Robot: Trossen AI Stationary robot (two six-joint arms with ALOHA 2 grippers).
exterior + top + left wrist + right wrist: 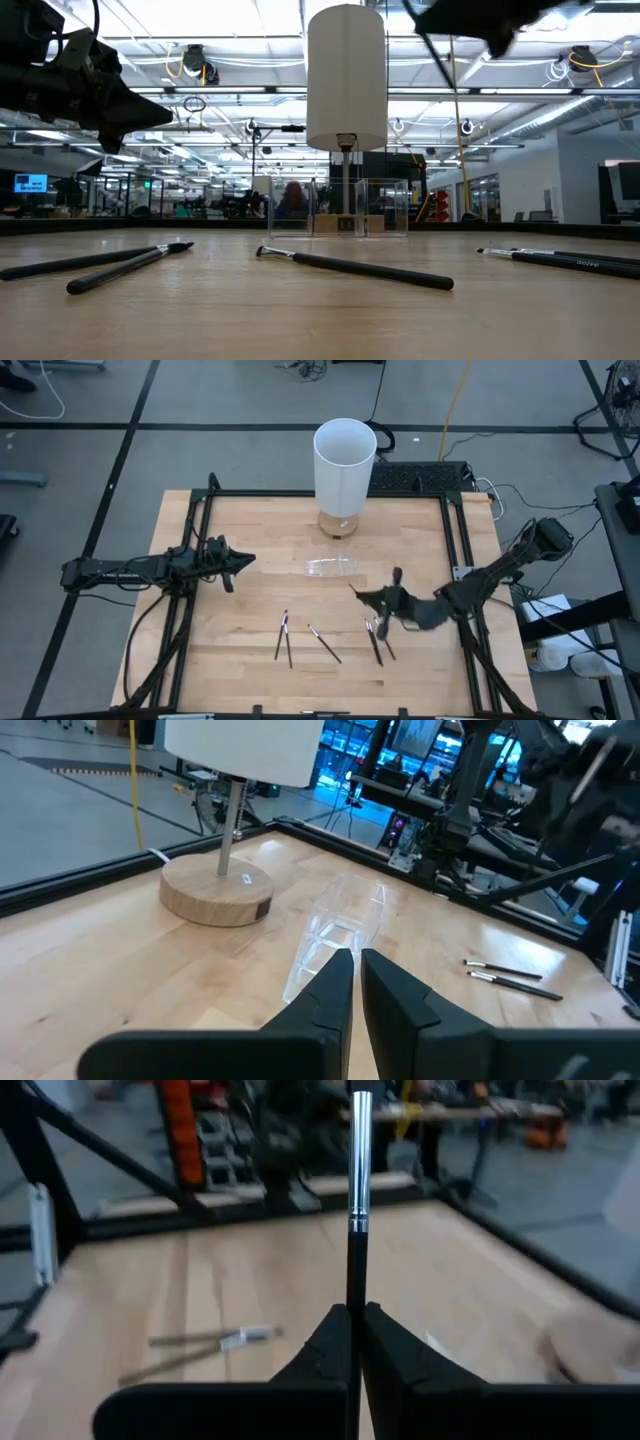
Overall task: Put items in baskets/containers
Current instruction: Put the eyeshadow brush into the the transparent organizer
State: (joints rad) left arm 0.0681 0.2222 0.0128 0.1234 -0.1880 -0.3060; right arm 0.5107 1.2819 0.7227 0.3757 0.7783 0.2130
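The items are thin dark sticks with silver bands. Two lie at the near left (283, 635), one in the middle (325, 645) and two at the near right (378, 643). My right gripper (357, 1315) is raised over the table's right half (360, 594), shut on another stick (358, 1180). The clear container (330, 566) stands upright near the table's centre (340, 925). My left gripper (355, 960) is shut and empty. It hovers left of the container (240, 563), pointing at it. My right gripper pinches the stick's dark shaft (355, 1285) between its two fingers, a little below the silver band (360, 1150). The stick rises out of the gap between the fingers, lifted clear of the table. Its other end sticks out below the fingers.
A tall white cylinder (345, 455) on a round wooden base (215, 892) stands at the far middle, just behind the container. A black frame (455, 540) runs along the table's edges. Bare wood lies between the container and the sticks on the table (350, 268).
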